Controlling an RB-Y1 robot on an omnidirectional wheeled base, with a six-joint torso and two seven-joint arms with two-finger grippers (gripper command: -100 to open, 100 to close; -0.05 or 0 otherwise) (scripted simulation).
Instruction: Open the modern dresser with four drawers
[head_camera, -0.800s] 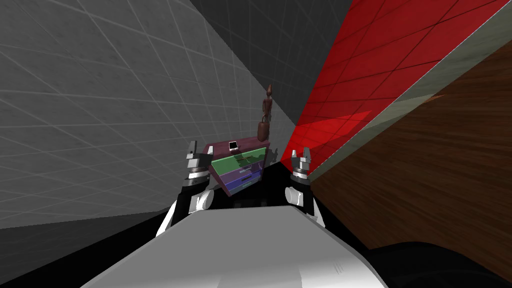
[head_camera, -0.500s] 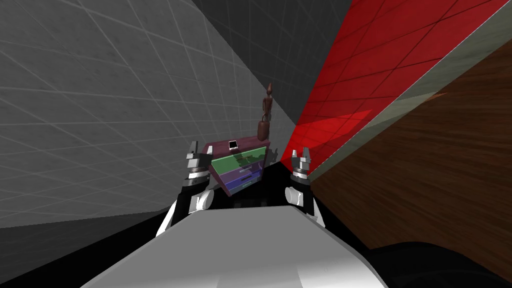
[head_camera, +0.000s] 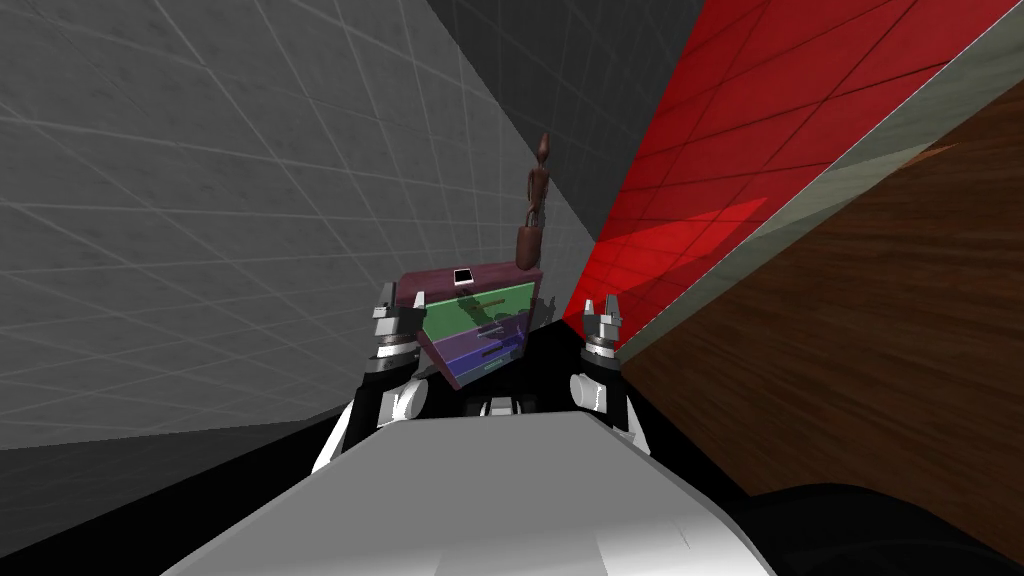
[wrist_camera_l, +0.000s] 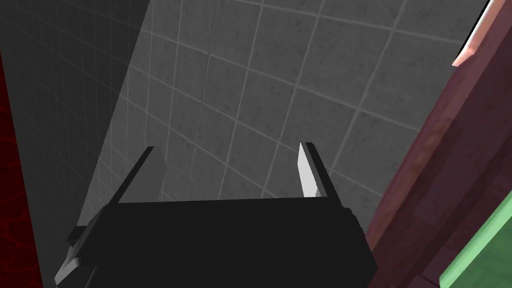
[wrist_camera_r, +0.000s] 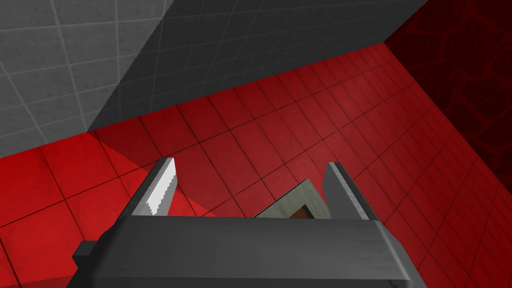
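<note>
Drawers (head_camera: 480, 312) look shut on the maroon-topped dresser (head_camera: 470, 281) just ahead between the raised arms, nearer the left gripper (head_camera: 397, 303) than the right gripper (head_camera: 600, 303), both with fingers spread, likely readied to grab.

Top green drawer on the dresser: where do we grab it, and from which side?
Grip the small bar handle near the middle of the green drawer front. It seems to stand out from the flat face, so come straight at the front, fingers straddling the bar. The left gripper, open, sits beside the dresser, so it likely must shift across first.
</note>
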